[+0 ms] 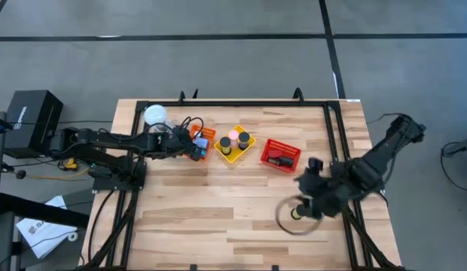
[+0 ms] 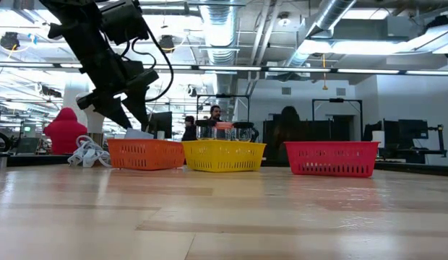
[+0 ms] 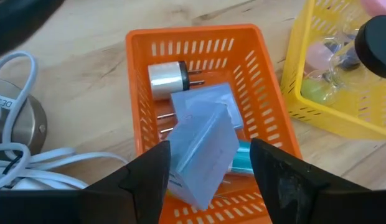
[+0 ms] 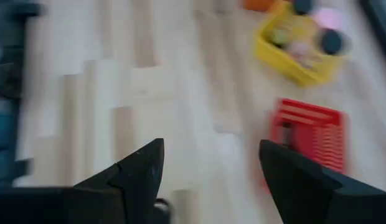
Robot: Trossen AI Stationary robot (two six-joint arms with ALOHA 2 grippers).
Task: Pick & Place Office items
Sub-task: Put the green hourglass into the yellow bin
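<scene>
Left wrist view: left gripper (image 3: 208,171) hovering spread over light-blue block (image 3: 202,149) lying in orange basket (image 3: 138,87). Block looking light, stiff, smooth; gripping flat sides advisable. Right gripper (image 4: 208,171) spread above tabletop (image 1: 218,218).

Right wrist view smeared throughout: yellow basket (image 4: 301,51) and red basket (image 4: 311,140) blurred but still recognisable, contents only roughly visible. Light-blue block (image 3: 204,152) cut off low between left tool (image 3: 208,177) fingers, contact with pads undecidable. Items in red basket (image 1: 281,155) too small to identify from above; orange basket (image 2: 145,154) contents mostly hidden behind mesh wall at bench level.
</scene>
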